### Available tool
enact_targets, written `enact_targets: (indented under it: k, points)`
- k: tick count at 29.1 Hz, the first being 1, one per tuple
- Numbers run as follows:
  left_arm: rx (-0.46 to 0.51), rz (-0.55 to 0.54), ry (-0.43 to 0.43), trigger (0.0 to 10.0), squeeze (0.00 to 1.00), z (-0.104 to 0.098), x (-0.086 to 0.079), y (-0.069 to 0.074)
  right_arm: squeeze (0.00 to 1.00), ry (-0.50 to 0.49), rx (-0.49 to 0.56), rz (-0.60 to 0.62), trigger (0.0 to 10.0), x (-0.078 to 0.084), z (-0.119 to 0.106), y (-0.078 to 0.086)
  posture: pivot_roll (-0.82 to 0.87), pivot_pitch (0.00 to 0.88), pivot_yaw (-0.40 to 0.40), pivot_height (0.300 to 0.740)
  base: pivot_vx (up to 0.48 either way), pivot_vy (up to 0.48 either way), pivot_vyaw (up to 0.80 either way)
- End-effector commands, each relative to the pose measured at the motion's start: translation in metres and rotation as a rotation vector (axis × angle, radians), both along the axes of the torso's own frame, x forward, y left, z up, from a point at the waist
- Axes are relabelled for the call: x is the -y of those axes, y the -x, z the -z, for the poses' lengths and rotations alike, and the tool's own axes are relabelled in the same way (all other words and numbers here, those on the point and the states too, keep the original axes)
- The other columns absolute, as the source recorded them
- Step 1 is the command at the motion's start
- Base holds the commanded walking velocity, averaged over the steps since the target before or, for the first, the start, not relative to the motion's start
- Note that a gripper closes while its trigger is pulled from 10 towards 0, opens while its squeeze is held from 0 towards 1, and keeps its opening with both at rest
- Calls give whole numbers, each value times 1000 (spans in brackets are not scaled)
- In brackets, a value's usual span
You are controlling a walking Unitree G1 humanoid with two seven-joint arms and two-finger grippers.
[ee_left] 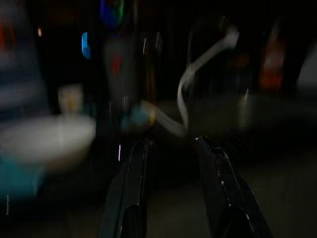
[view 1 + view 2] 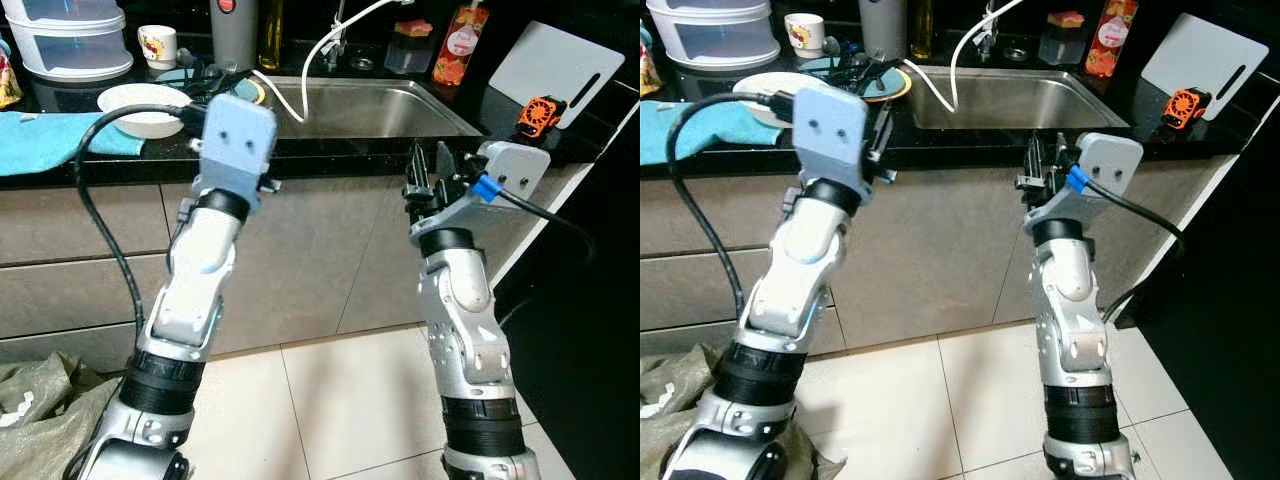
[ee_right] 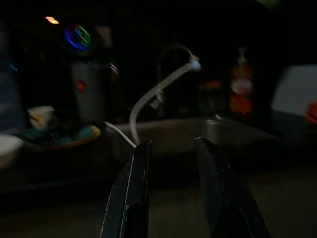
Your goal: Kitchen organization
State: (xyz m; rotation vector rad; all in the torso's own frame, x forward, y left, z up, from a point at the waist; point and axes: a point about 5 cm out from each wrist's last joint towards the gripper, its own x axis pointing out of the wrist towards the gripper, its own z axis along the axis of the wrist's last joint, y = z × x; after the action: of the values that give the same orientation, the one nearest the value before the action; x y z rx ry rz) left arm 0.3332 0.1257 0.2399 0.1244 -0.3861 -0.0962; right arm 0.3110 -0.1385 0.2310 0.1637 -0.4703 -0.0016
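Steel sink (image 2: pixel 370 110) sits sunk in the black counter (image 2: pixel 330 150) at twelve o'clock, a white hose (image 2: pixel 300 70) drooping into it. At ten o'clock lie a white bowl (image 2: pixel 140 105) and a blue cloth (image 2: pixel 50 140). Both grippers hover before the counter edge, the left gripper (image 1: pixel 171 163) and the right gripper (image 3: pixel 171 163) each with fingers parted, holding nothing. At two o'clock leans a white cutting board (image 2: pixel 555 70).

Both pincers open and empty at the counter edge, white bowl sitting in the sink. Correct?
Not quite. The white bowl sits on the counter left of the sink, not in it, as the left eye view shows. Left pincer and right pincer are open and empty.
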Motion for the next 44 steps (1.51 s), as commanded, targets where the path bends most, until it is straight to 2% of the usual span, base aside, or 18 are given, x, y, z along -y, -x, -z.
enact_targets:
  k: [1,3,6,12,16,29,44]
  points:
    - [-60,34,27,10000,0,10,3,-2,0,18,-26,29,10000,6,7,-1,247,0,-80,740,0,0,0]
    - [-104,54,35,10000,0,21,1,-2,0,9,-62,60,10000,14,15,-1,239,0,-82,740,0,0,0]
    - [-121,56,35,10000,0,25,-1,-3,0,6,-84,91,10000,23,19,-2,242,0,-85,740,0,0,0]
    - [-102,74,-1,10000,0,22,2,-2,0,21,-84,113,10000,31,18,-4,238,0,-87,740,0,0,0]
    - [-98,75,3,10000,0,21,3,-2,0,19,-86,111,10000,31,18,-4,241,0,-88,740,0,0,0]
    - [-85,136,-12,10000,0,21,19,3,0,-3,-83,88,10000,22,19,-5,238,0,-82,740,0,0,0]
    - [-65,114,-8,10000,0,14,16,1,0,-10,-80,70,10000,18,18,-7,257,0,-85,740,0,0,0]
